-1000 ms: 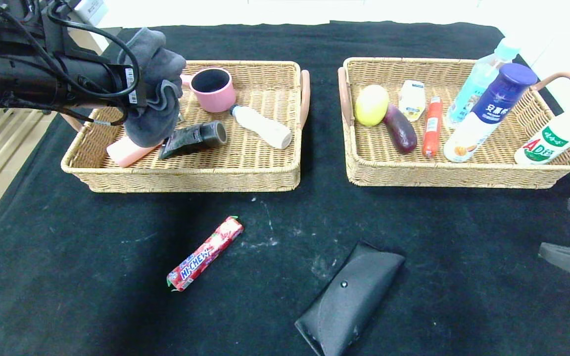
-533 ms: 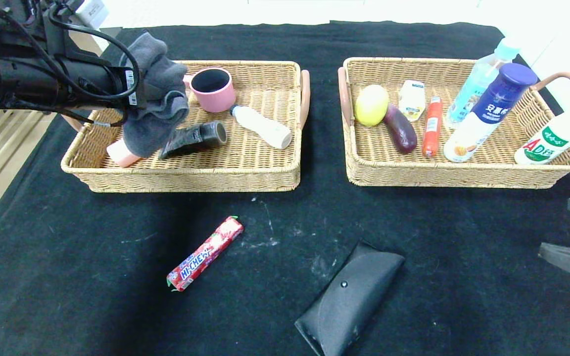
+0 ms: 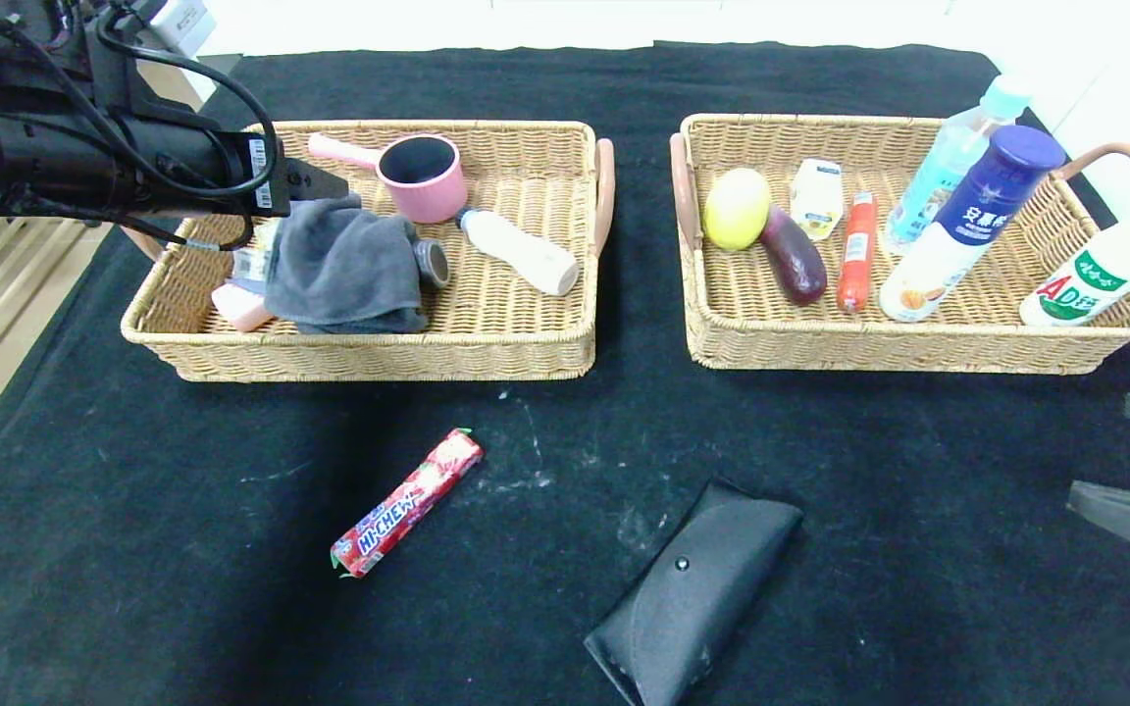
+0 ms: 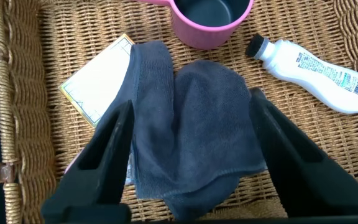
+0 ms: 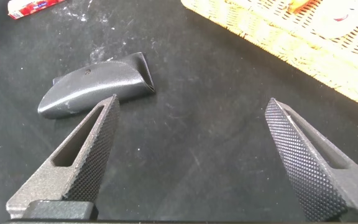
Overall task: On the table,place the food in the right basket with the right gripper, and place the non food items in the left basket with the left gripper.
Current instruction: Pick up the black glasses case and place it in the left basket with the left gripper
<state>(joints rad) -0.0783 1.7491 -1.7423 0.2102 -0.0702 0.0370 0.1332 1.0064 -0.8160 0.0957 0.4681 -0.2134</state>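
The table (image 3: 565, 608) is covered by a black cloth with faint white scuffs; its far edge is plainly seen. Two shallow rectangular wicker trays with arched pinkish handles are set side by side. In the left basket (image 3: 369, 358) a soft grey cloth (image 3: 344, 277) lies crumpled, released, and hides most of a black tube, of which only the round grey end (image 3: 432, 263) is seen; a pink bottle (image 3: 236, 306) is largely covered too. A pink cup (image 3: 420, 176) and a white bottle (image 3: 518, 251) lie beside it. The left gripper (image 4: 188, 155) is held above the cloth, its tapered fingers (image 4: 107, 162) spread apart with nothing between them. In the right basket (image 3: 918, 348) a blue-capped white bottle (image 3: 967, 227) leans against the wall; a lemon (image 3: 736, 208), an aubergine (image 3: 793, 257) and a sausage (image 3: 856, 251) are also seen. The far handle of this basket is partly cut off by bottles. On the cloth, the smooth black leather glasses case (image 3: 688, 593) and the red HI-CHEW stick (image 3: 406, 503) lie well apart. The right gripper (image 5: 191, 155), only partly seen in the head view, hovers near the case, its textured fingers (image 5: 86, 152) wide apart and empty.
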